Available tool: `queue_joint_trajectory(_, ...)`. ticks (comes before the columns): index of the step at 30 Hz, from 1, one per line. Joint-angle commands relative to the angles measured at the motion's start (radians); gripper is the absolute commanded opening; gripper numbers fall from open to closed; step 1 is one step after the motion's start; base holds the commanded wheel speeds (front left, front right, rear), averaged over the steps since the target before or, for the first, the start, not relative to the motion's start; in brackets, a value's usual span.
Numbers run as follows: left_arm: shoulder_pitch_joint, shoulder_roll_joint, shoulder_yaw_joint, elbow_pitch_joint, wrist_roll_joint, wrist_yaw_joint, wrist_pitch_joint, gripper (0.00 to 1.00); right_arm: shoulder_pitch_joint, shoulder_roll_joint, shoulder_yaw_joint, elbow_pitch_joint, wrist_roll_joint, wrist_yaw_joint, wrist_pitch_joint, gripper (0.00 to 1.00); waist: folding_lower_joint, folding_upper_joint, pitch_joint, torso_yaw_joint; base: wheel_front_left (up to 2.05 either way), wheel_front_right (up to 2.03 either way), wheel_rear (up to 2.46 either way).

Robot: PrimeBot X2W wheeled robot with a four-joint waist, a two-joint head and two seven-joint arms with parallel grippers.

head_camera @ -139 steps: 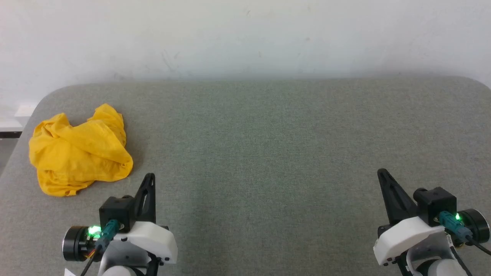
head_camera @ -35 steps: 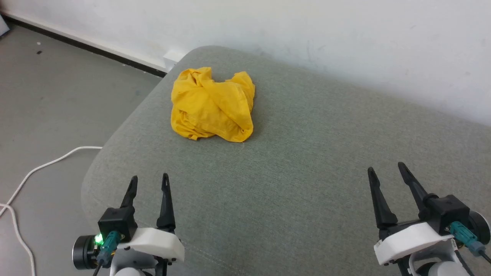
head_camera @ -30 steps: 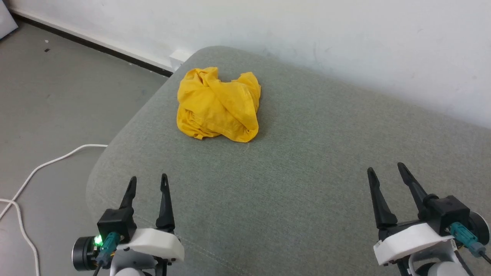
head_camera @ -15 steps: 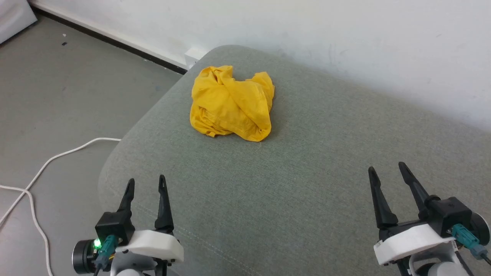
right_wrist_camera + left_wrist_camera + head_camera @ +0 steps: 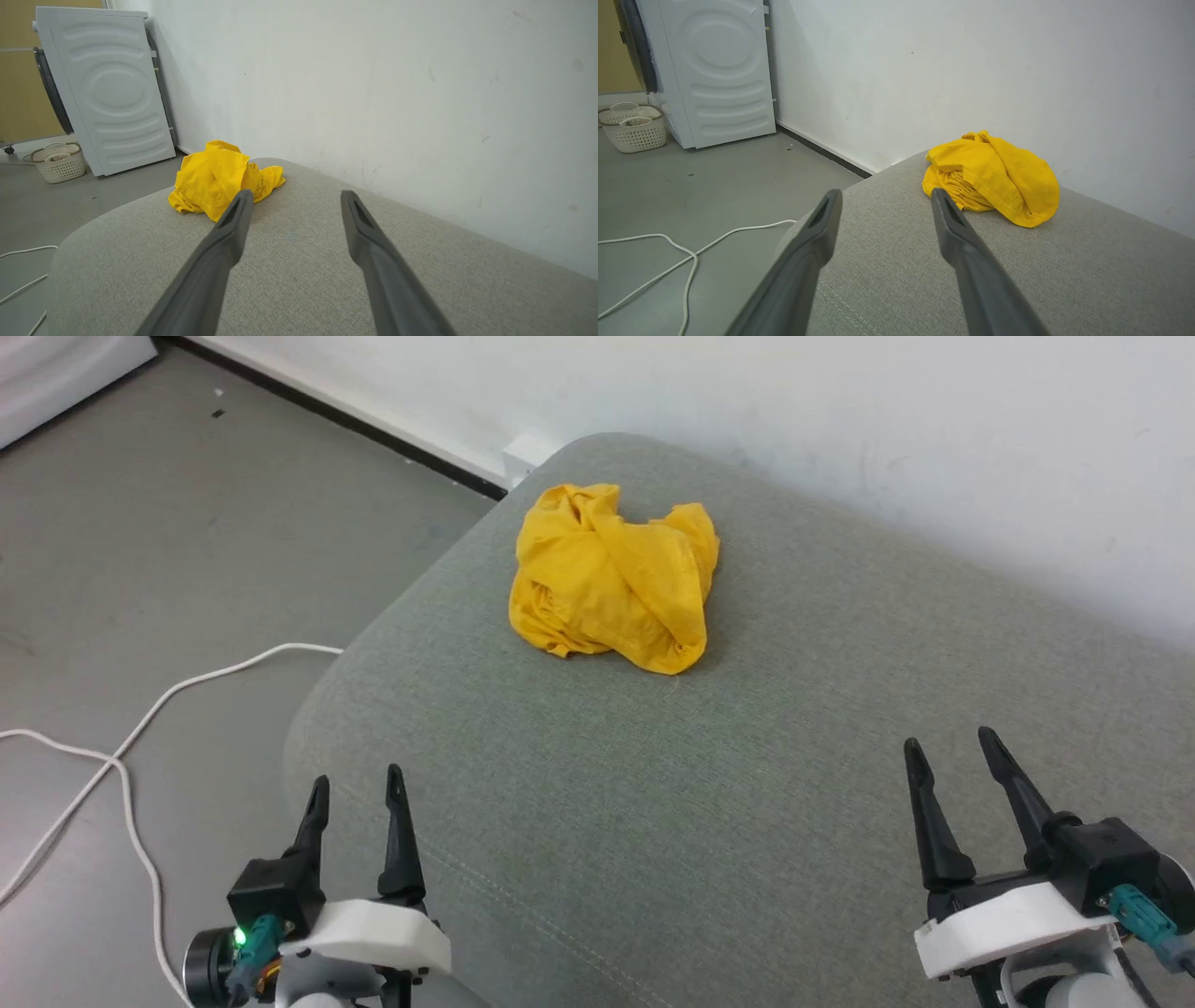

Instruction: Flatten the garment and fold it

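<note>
Ideally, left gripper (image 5: 358, 777) and right gripper (image 5: 948, 738), both spread apart, should pinch separate edges of the garment (image 5: 616, 583) at twelve o'clock.

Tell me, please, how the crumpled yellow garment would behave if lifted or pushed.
The crumpled bright yellow cotton garment lies in soft folds, so it is probably floppy and would unfurl and dangle. Its thin cloth suggests lightness. On the woven grey cushion, a push would likely bunch it.

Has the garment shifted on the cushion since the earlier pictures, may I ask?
No: the garment lies by the same corner of the cushion; the camera turned.
</note>
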Motion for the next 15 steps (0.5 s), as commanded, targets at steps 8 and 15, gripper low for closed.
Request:
queue_joint_trajectory(8,-0.276,-0.002,-0.030,0.127,-0.088,-0.062,0.023,1.00,-0.033,0.003,0.003,-0.032,-0.022,-0.002,0.014,1.00,0.0000,0.0000,0.098,-0.040,0.00,0.00,0.00)
queue_joint_trajectory(15,-0.577,0.006,-0.009,0.296,-0.152,-0.089,0.160,1.00,-0.079,0.003,0.017,-0.063,-0.050,-0.002,0.034,1.00,0.0000,0.0000,0.242,-0.148,0.00,0.00,0.00)
